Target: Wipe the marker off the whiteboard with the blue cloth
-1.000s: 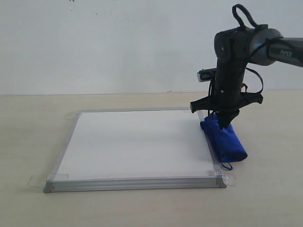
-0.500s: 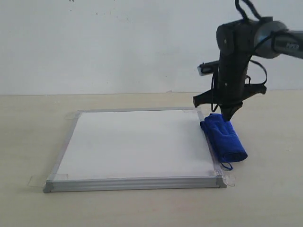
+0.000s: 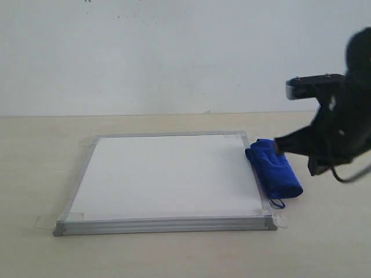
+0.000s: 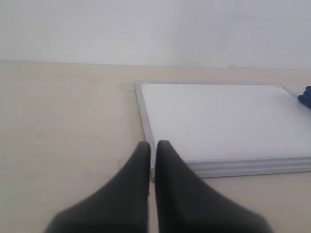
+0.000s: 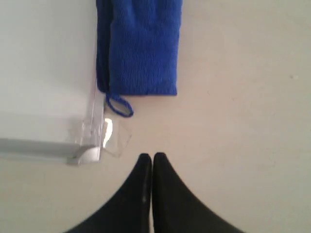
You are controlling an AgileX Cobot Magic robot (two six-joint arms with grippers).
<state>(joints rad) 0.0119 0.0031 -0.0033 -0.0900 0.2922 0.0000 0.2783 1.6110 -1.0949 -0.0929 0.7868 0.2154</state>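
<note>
The plush, folded blue cloth (image 3: 273, 168) is lying on the tabletop (image 3: 174, 249) against the whiteboard (image 3: 168, 174), its long axis running along the right silver frame. Its loop (image 5: 119, 105) is pointing toward the taped near corner. The right end effector (image 5: 152, 158) is hovering beside it, pinched closed and empty, and the left end effector (image 4: 153, 144) is likewise gripping nothing, closed.

The board (image 3: 168, 174) is plain white, edged in silver. The cloth (image 3: 275, 172) is solid royal blue, the table (image 3: 174, 252) a pale beige.
</note>
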